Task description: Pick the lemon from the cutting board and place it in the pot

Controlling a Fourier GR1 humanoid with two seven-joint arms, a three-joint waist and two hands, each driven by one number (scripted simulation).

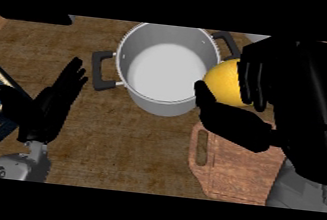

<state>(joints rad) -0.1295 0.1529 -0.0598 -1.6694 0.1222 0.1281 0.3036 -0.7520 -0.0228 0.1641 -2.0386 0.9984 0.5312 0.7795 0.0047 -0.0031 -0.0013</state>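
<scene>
The lemon [225, 83], judged light, firm and smooth enough to roll, sat raised beside the pot [163, 72] rim, above the cutting board [227, 164], clamped between the curled fingers and thumb of the right robot hand [251, 118], while the left robot hand [48, 105] rested open, fingers up, over the surface [119, 142].

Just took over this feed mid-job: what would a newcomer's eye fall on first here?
First the yellow lemon, held in the curled right hand at the right rim of the steel pot, not yet inside it. Next the pot itself, top centre on the wooden counter, with nothing visible in it. Then the open left hand resting at lower left, and the cutting board below the right hand.
</scene>
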